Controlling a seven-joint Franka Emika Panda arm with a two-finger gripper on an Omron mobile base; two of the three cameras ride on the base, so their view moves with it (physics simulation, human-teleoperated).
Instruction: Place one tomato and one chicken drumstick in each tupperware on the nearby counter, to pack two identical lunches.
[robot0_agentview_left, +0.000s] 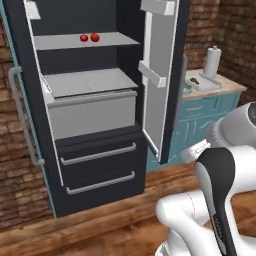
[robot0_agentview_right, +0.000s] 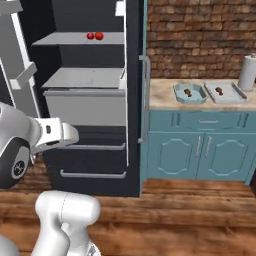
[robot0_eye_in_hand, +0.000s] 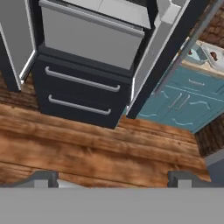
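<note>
Fingers (robot0_eye_in_hand: 113, 178) spread wide, holding nothing — they point down at the wooden floor (robot0_eye_in_hand: 87, 148) in front of the fridge's (robot0_agentview_left: 100, 150) lower drawers. Two tomatoes (robot0_agentview_left: 89, 37) sit side by side on the upper fridge shelf (robot0_agentview_left: 85, 41), well apart from the fingers. Two tupperware (robot0_agentview_right: 189, 93) trays rest on the desk (robot0_agentview_right: 160, 95) to the right of the fridge, each with a small brown drumstick (robot0_agentview_right: 188, 92) inside — far from the fingers. No writing legible.
</note>
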